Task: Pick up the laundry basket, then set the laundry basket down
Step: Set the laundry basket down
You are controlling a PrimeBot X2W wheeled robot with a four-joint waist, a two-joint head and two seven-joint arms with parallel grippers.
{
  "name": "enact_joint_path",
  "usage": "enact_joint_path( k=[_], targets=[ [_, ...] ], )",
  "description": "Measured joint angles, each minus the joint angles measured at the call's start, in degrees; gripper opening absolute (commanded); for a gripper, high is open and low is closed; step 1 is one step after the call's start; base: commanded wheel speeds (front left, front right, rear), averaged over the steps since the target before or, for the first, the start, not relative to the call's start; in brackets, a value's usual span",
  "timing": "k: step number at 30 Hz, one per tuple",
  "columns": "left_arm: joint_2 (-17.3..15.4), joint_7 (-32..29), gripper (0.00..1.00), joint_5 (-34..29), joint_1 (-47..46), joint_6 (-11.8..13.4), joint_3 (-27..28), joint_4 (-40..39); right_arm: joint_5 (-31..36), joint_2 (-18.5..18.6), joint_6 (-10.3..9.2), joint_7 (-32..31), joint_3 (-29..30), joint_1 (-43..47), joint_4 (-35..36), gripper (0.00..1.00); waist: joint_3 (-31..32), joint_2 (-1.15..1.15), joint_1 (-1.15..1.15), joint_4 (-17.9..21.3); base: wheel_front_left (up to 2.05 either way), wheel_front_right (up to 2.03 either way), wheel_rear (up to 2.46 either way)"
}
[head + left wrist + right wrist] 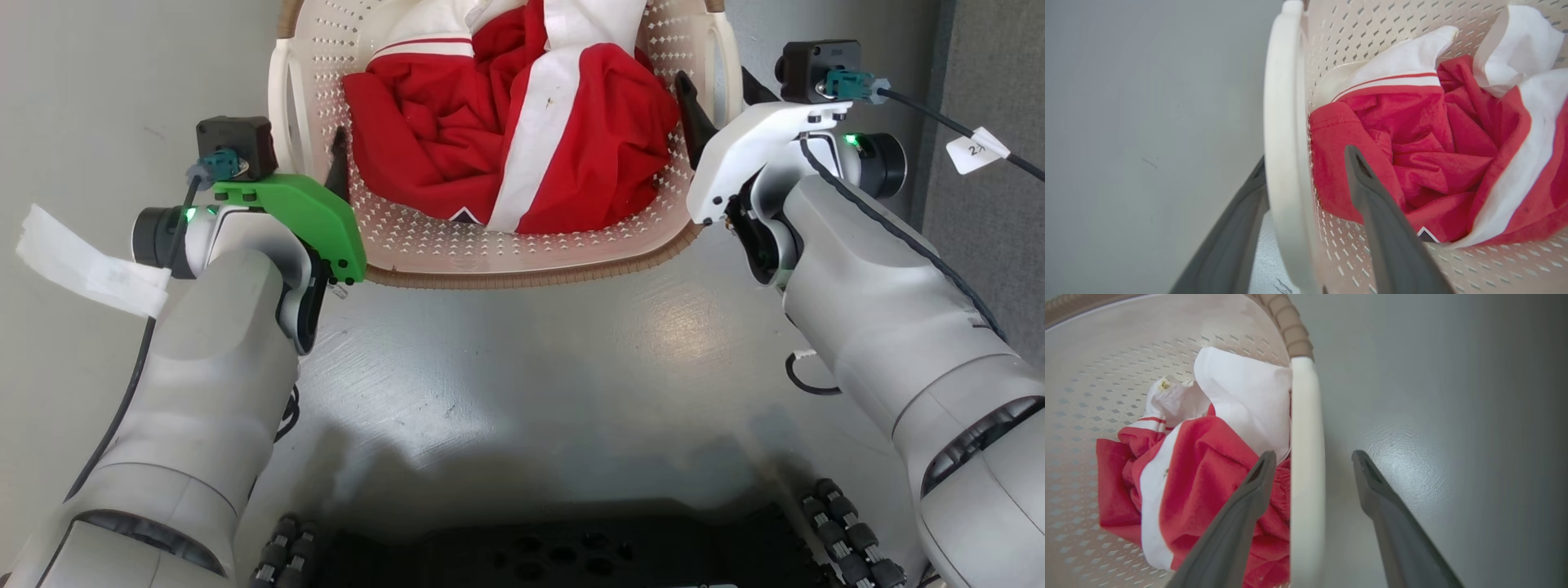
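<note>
Left gripper (1306, 161) straddles the laundry basket's (522, 265) left handle (1284, 122), jaws apart, nothing clamped. Right gripper (1313, 457) does the same on the right handle (1306, 416), and its inner finger is right up against the red and white clothes (522, 139). The basket looks to be sitting on the grey floor (522, 367) straight ahead. My worry is that closing could pinch fabric with the handle, so the grip slips, or a lopsided lift tips the load out the far side.

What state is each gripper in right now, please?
Left gripper: open, astride the left handle of the laundry basket, not clamped.
Right gripper: open, astride the right handle, not clamped.
</note>
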State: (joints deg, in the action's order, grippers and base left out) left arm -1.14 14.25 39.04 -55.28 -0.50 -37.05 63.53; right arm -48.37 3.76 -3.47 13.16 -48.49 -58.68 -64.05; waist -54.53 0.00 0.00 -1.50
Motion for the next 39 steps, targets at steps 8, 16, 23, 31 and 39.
enact_joint_path(
  k=[8, 16, 23, 31, 39],
  targets=[
    [0.1, 0.0, 1.0, 0.0, 0.0, 0.0, 0.0, 0.5, 0.0, 0.0, 0.0, 0.5, -0.2, -0.7, -0.6, 1.0, 0.4, 0.0, 0.0, 0.0, 0.0, 0.0, 0.0],
    [0.1, 0.0, 1.0, -0.5, -0.1, 0.0, 0.0, 1.0, 0.0, 0.0, 0.0, 0.5, -0.4, -0.7, -0.9, 1.0, 1.9, 0.0, 0.0, 0.0, 0.0, 0.0, 0.0],
    [0.1, 0.0, 1.0, -1.0, -0.1, 0.0, 0.2, 0.4, 0.0, 0.0, 0.05, 0.8, -0.4, -0.7, -0.9, 1.0, 4.1, 0.0, 0.0, 0.0, 0.0, 0.0, 0.0],
    [-0.1, 0.2, 1.0, -2.0, 0.0, 0.0, 1.7, -3.2, 0.0, 0.0, 0.59, 1.2, 0.0, -0.6, -1.1, 1.0, 8.1, 0.0, 0.0, -0.2, 0.0, 0.0, 0.0],
    [-1.3, 0.2, 1.0, -2.2, 1.0, 0.1, 6.2, -9.5, 1.0, 0.0, 0.58, 1.2, 2.7, -0.6, 3.0, 1.0, 12.8, 0.0, 0.0, -0.3, 0.0, 0.0, 0.0]
  ],
)
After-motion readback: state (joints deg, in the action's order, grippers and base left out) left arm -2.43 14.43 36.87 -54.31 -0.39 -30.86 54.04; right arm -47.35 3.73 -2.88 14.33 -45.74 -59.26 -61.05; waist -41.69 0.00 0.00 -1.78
